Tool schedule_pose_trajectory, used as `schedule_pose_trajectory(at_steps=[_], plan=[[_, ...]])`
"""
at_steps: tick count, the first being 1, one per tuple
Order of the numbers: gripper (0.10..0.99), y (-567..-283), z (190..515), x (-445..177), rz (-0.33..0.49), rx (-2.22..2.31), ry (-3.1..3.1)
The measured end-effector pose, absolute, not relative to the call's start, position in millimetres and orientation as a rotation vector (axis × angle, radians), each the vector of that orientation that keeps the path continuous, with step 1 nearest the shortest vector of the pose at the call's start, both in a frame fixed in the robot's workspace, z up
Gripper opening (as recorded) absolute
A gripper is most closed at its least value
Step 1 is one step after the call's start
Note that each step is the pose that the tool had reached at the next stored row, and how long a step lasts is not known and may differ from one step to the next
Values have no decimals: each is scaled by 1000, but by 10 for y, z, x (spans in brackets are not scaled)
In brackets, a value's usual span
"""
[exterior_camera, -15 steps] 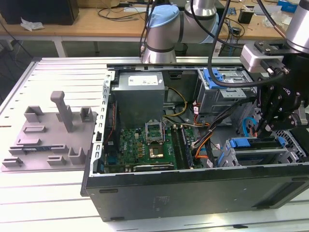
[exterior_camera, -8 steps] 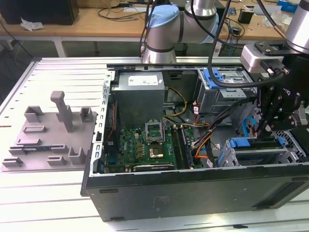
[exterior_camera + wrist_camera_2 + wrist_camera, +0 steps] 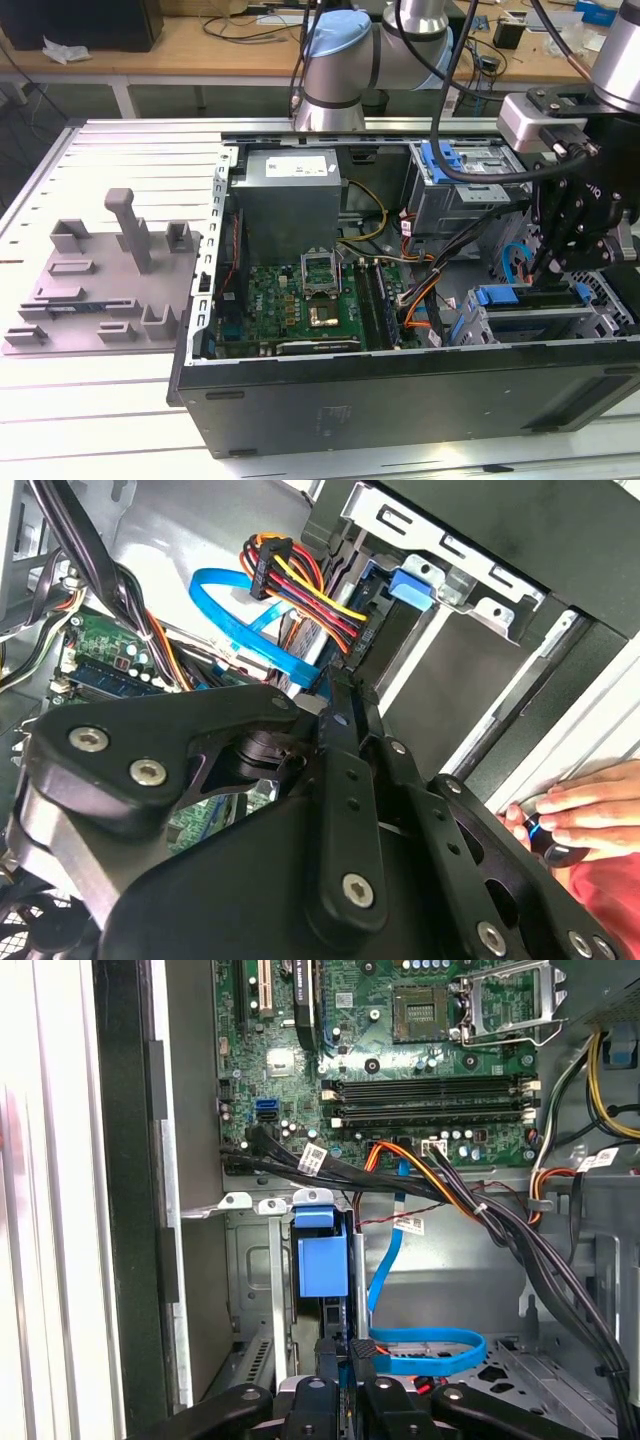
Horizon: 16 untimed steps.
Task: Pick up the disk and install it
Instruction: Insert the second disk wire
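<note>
Cables crowd the corner of the open computer case [image 3: 380,400] where the end effector [image 3: 543,268] works. A looped blue flat cable [image 3: 430,1345] lies just beside the fingers in the first wrist view. A thick black cable bundle [image 3: 480,1210] runs across from the motherboard [image 3: 400,1060], and a plug of orange, yellow and red wires [image 3: 300,580] hangs close above the fingertips in the second wrist view.

The case lies on its side on the slatted metal worktop [image 3: 100,400] with its inside facing up. It holds the green motherboard, a grey power supply box [image 3: 290,190] and an upper drive cage [image 3: 465,185] carrying a blue latch [image 3: 445,160]. A lower drive cage [image 3: 540,325] sits at the exterior view's right.

The disk [image 3: 322,1260] stands edge-on in a slot of that lower cage, its blue rail end showing between the cage's metal walls. In the exterior view its blue rail [image 3: 500,296] lies along the cage's top, directly under the black end effector. The fingers [image 3: 328,1355] are drawn in close on either side of the disk's near edge, clamped on it.

A person's hand [image 3: 590,805] with a red sleeve [image 3: 600,890] holds a small black device beyond the case's outer wall, clear of the case and the arm. Well apart, at the exterior view's left, a grey plastic holder [image 3: 110,280] with upright posts lies flat on the worktop. A wooden bench [image 3: 200,55] with loose wires stands behind the arm.
</note>
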State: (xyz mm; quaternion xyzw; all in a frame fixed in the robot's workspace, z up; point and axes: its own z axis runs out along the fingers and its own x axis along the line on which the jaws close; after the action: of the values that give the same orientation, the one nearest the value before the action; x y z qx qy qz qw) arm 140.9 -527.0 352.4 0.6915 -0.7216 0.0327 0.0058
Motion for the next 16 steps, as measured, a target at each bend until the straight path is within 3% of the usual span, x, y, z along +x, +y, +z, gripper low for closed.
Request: schedule_pose_trajectory(at_steps=[16], plan=[[161,-5270,3482,1419,102,2164,-2259]])
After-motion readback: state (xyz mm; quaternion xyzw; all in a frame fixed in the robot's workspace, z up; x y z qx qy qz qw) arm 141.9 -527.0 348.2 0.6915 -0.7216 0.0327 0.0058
